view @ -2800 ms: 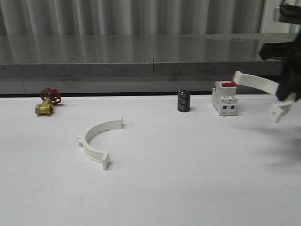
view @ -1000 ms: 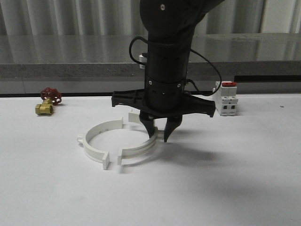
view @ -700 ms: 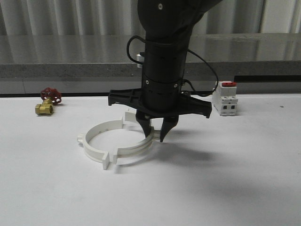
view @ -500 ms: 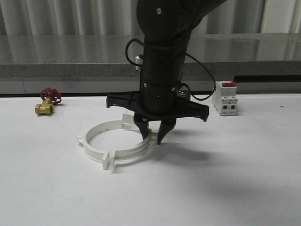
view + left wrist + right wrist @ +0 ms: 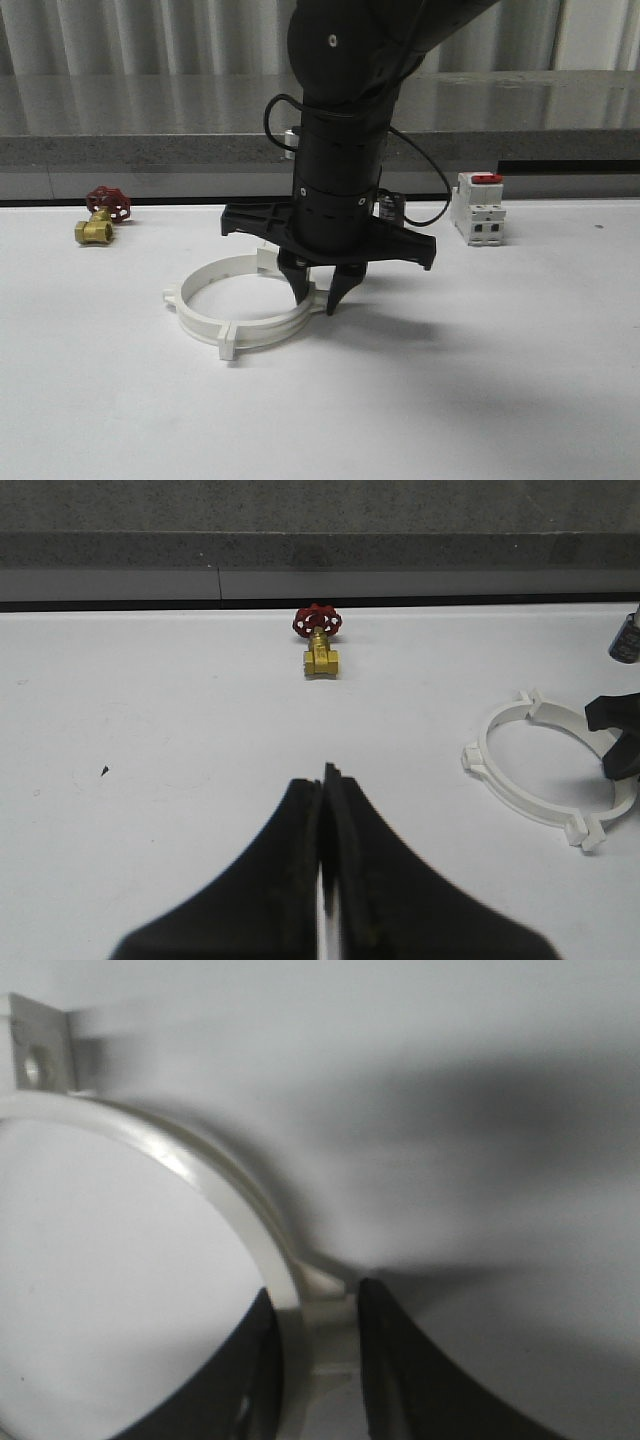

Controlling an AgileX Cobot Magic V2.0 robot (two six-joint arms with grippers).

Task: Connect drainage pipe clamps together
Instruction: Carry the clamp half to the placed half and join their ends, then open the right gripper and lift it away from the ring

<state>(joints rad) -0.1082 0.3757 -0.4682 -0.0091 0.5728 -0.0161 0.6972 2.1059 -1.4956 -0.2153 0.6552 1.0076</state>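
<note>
The right gripper (image 5: pixel 314 297) pointed straight down over the white table (image 5: pixel 480 380), its two dark fingers (image 5: pixel 293 284) parted only narrowly and straddling the wall of the right half-ring (image 5: pixel 291 318). In the right wrist view the white band ran up between the two pads (image 5: pixel 392 1360), one pad on the inside of the curve and the other on the outside, both seeming to press against the plastic (a small raised nub on the band sat against the outer pad). So the fingers had hold of that half-ring at its curved wall, with the tips down at table level.

The left gripper (image 5: pixel 325 825) hovered over bare table with its fingers pressed together, nothing between them.

The drainage pipe clamps (image 5: pixel 245 300) lay flat on the table as a closed-looking ring. The left half-ring (image 5: pixel 190 305) curved away from the right gripper's fingers on their left side, and the flat end tabs of the two halves met at a near joint (image 5: pixel 228 345), in front of and left of the fingertips, and again at a far joint (image 5: pixel 265 258), just behind them. At the near joint the tabs stood face to face, touching or very nearly so (the frames did not settle which). The plastic was plain white and smooth, and one tab in the right wrist view had a small hole (image 5: pixel 33 1065).
</note>
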